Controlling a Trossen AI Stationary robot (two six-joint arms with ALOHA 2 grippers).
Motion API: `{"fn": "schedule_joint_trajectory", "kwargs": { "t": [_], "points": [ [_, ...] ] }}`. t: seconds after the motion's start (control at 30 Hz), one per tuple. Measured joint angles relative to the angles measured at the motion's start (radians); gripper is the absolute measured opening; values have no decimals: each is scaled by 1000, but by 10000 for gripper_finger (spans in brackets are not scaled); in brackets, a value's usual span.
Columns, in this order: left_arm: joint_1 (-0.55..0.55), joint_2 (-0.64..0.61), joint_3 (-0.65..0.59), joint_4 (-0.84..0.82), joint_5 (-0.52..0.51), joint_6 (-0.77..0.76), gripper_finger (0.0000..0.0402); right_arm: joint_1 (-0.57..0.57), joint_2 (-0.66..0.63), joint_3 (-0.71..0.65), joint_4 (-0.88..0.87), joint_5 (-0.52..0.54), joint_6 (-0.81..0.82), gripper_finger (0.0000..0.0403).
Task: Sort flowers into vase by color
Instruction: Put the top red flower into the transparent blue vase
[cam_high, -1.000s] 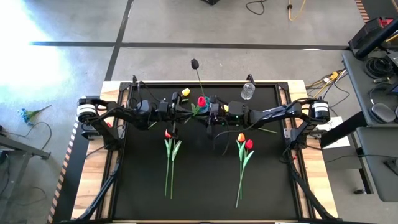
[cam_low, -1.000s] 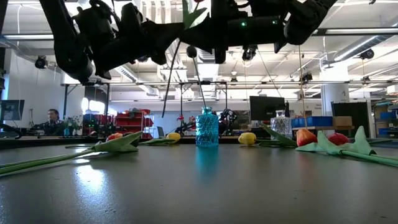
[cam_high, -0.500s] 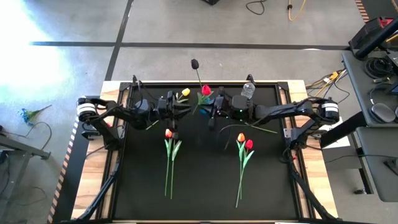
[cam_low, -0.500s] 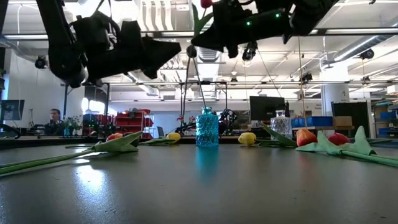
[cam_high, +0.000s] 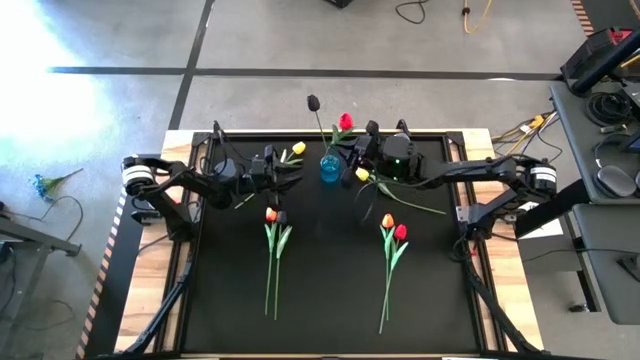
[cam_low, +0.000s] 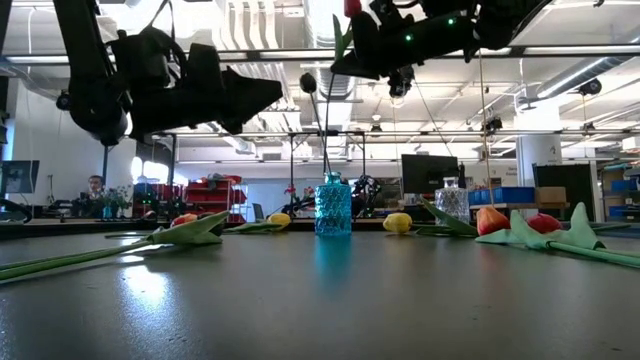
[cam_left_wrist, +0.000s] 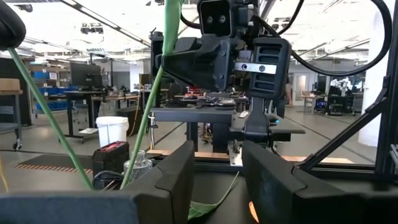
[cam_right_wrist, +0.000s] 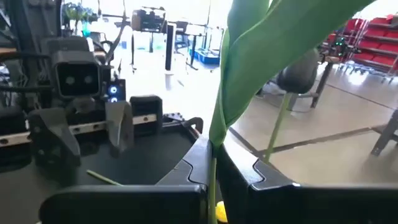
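Presently the right gripper (cam_high: 362, 150) is clamped on the stem of a red tulip (cam_high: 345, 122), holding it raised at the far middle of the table, just beside and above the blue vase (cam_high: 329, 167), which already holds a near-black tulip (cam_high: 313, 102); the stem end appears to hang over the vase mouth, though no view confirms it. The left gripper (cam_high: 283, 172) waits near the vase with fingers apart and empty. Next, the stem must be lowered into the mouth before release, while six tulips remain on the mat (cam_high: 330, 280).
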Motion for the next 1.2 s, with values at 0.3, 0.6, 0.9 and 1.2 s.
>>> {"fn": "schedule_joint_trajectory", "kwargs": {
  "t": [0.3, 0.6, 0.9, 1.2],
  "points": [
    [1, 0, 0, -1, 0, 5, 121, -4, -10, 8, -2, 17, 17, 13],
    [1, 0, 0, -2, 0, 14, 121, -6, -36, 25, -72, 43, 73, 13],
    [1, 0, 0, -3, 0, 14, 121, -8, -21, 25, -82, 44, 100, 13],
    [1, 0, 0, -2, 0, 14, 121, -13, 0, 25, -81, 44, 143, 13]
  ]
}}
